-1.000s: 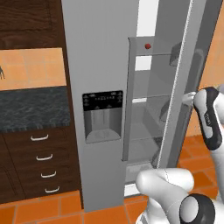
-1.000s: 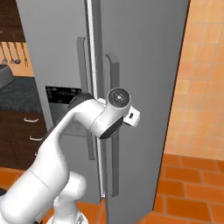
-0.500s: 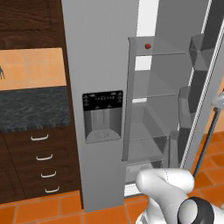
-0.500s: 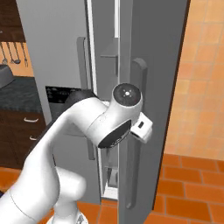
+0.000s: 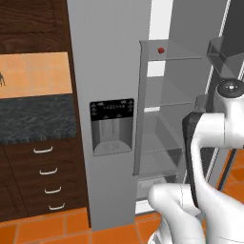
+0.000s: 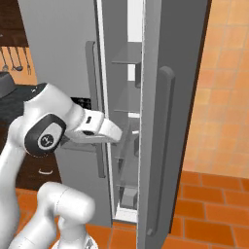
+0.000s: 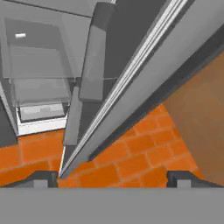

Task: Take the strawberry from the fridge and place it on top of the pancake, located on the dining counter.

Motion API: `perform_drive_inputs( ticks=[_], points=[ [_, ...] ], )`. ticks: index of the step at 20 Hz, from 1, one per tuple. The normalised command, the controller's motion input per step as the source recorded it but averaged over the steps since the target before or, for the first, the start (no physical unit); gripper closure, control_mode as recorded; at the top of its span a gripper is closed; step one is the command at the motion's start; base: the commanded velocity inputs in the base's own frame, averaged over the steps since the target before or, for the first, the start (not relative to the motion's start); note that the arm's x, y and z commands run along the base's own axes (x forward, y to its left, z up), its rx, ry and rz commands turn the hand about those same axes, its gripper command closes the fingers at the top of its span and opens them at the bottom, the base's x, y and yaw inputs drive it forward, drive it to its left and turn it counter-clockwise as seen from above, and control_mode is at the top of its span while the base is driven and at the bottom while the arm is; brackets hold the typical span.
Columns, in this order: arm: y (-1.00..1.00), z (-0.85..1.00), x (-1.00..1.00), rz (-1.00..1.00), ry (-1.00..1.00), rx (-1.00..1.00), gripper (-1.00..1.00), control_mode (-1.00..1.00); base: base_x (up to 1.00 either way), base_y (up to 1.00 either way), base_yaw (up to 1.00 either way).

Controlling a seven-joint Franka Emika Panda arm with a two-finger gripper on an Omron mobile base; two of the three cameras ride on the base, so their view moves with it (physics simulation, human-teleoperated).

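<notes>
Left base view is showing the fridge [image 5: 114, 71] with its right door swung wide, the left door with the black dispenser [image 5: 112, 126] sitting closed. Inside, glass shelves are standing bare except the top one, where the strawberry [image 5: 161, 50] is resting, small and red, near the left inner wall. A door bin [image 5: 221, 52] is hanging on the open door at far right, and I cannot tell whether anything is lying in it. The arm's white links are blocking the lower right of the compartment, so the bottom drawer is only partly showing.

From the right base view, the open door [image 6: 165, 121] is standing edge-on with its long handle [image 6: 163, 146] facing us, covering most of the interior; the strawberry is hidden there. The hand is reaching into the gap between the doors, its tip in plain view left of the door edge.

Hand view is looking down the door's edge at orange floor tiles [image 7: 131, 162]. The gripper [image 7: 113, 178] is holding its fingers far apart, with nothing between them.
</notes>
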Motion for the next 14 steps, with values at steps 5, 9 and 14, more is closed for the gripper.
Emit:
perform_drive_inputs(
  ticks=[5,9,14],
  points=[
    [0.59,0.00,0.64,-0.01,0.55,-0.52,-1.00,-1.00,0.00,0.00,0.00],
    [0.06,-0.35,0.54,-0.01,0.33,-0.20,-1.00,-1.00,0.00,0.00,0.00],
    [-0.38,-0.49,1.00,0.00,0.21,-0.09,-1.00,-1.00,0.00,0.00,0.00]
  ],
)
